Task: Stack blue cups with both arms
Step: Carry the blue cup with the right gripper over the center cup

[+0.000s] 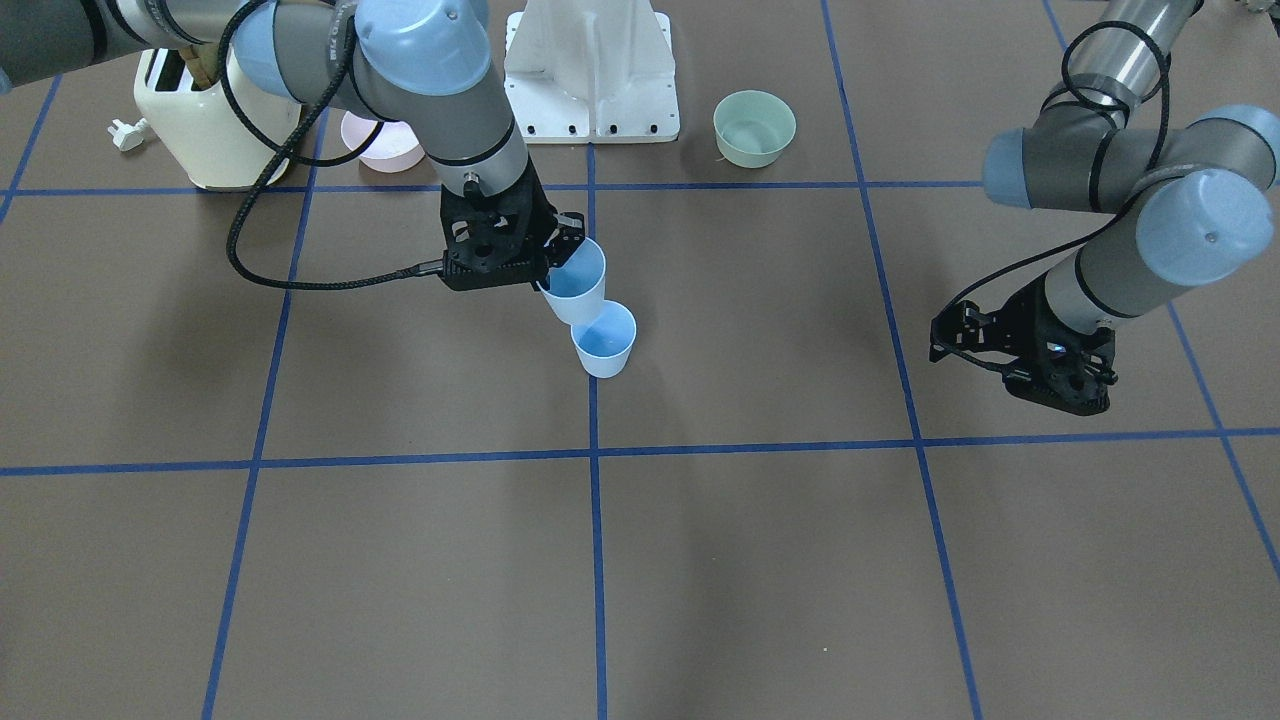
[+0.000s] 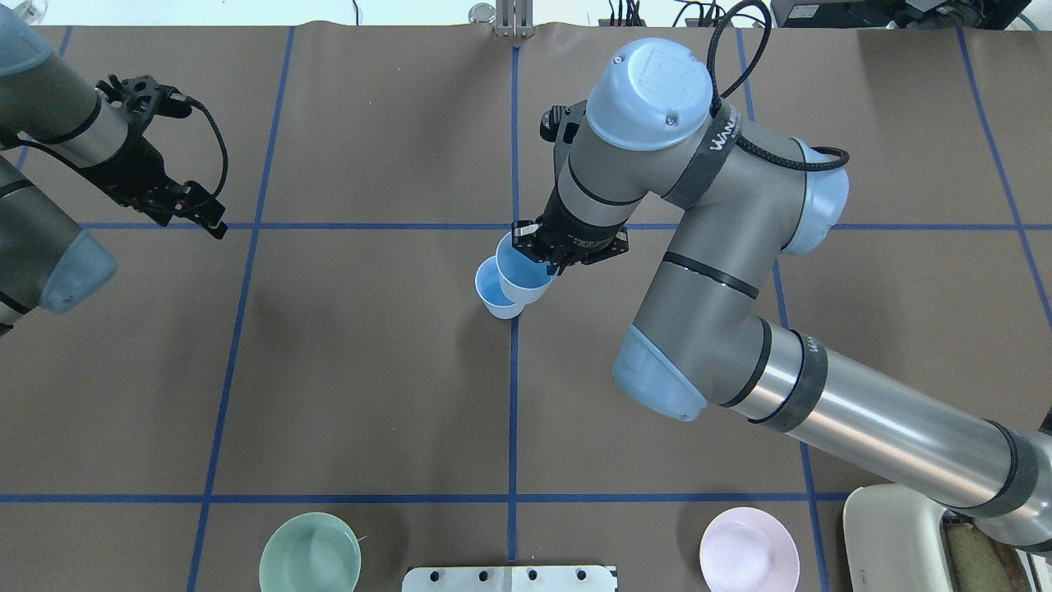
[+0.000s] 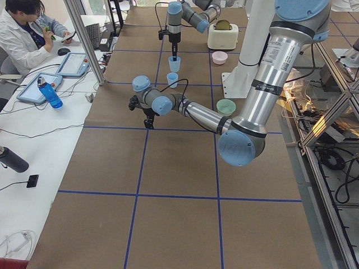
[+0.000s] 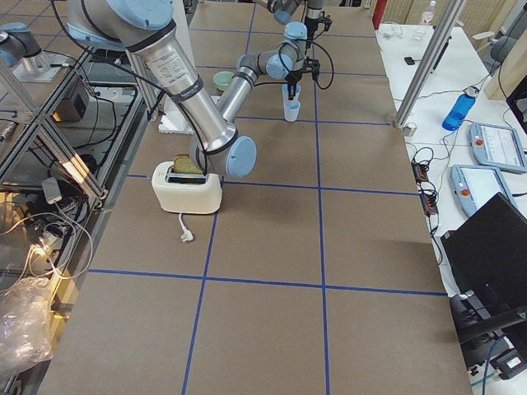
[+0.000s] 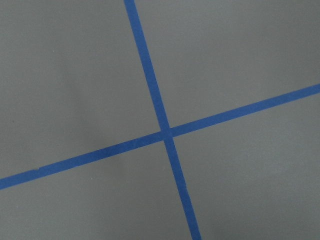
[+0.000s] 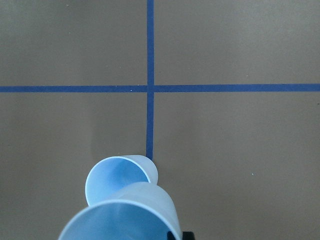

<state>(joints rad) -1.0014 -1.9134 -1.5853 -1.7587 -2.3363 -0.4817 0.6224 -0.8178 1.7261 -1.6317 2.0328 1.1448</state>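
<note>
- Front view: the right hand [image 1: 556, 258] pinches the held blue cup [image 1: 582, 282] by its rim, raised just beside the standing blue cup [image 1: 605, 342] on the desk [image 1: 760, 560].
- Overhead: the left hand [image 2: 185, 205] sits well apart, far left and seemingly empty; it is spread open.
- Right wrist: nesting is not yet done.
</note>
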